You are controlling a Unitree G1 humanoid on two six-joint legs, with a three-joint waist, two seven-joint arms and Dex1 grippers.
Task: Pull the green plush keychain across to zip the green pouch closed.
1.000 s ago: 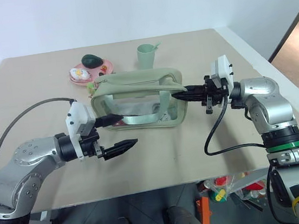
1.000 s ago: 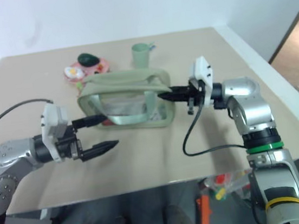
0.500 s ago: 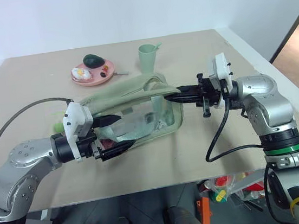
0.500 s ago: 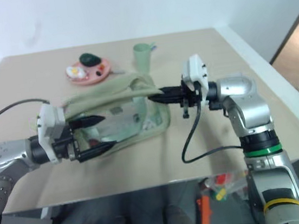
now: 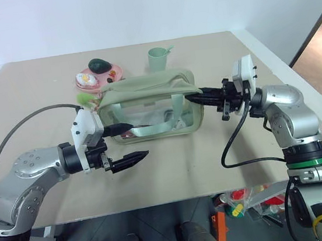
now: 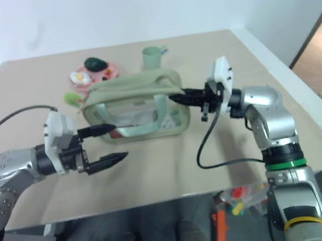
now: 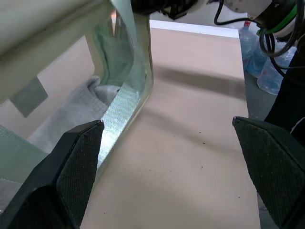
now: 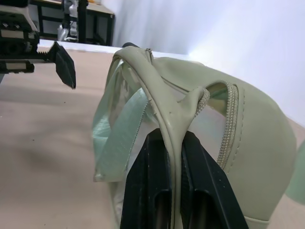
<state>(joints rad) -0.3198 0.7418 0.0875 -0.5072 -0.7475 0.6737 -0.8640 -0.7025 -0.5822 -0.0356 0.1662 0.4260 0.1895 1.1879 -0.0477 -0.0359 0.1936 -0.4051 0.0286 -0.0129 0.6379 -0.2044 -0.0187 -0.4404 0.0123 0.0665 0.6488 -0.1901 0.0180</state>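
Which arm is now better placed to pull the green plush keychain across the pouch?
Probably left. Its gripper is open and free beside the green plush keychain, while the right gripper is shut on the green pouch.

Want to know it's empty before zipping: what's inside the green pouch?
Through the green pouch's clear side panel, something pale lies on its floor, with a red bit at one end. The fabric top and strap hide the rest.

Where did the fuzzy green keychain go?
In the left eye view the green plush keychain hangs in the air at the green pouch's left end, just in front of the pink plate.
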